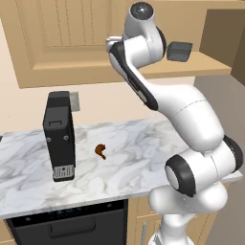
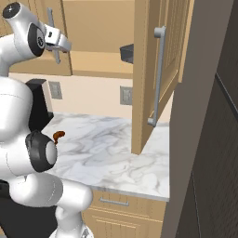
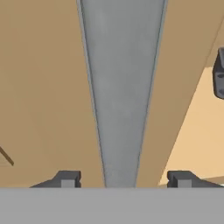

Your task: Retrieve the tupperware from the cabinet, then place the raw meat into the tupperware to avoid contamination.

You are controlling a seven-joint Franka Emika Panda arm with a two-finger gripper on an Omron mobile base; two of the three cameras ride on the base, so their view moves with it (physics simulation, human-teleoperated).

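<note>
The grey tupperware [image 1: 179, 51] sits on the shelf inside the open right half of the cabinet [image 1: 72, 43]. In the right base view the tupperware [image 2: 126, 52] is partly hidden by the open cabinet door [image 2: 160, 69]. The raw meat [image 1: 101, 151] [image 2: 58, 135] lies on the marble counter. My gripper [image 2: 57, 45] is raised at the closed left door's vertical grey handle [image 2: 52, 21]. In the hand view the gripper [image 3: 124, 179] stands open, with the handle [image 3: 120, 96] between its fingertips [image 3: 66, 179] and a gap on each side. A dark box at the right edge looks like the tupperware [image 3: 218, 74].
A tall black appliance [image 1: 60, 136] stands on the marble counter [image 1: 139, 153] left of the meat. The open right door juts out over the counter's right end. A dark oven front [image 1: 72, 225] sits below the counter. A dark wall panel [image 2: 209, 139] closes off the right.
</note>
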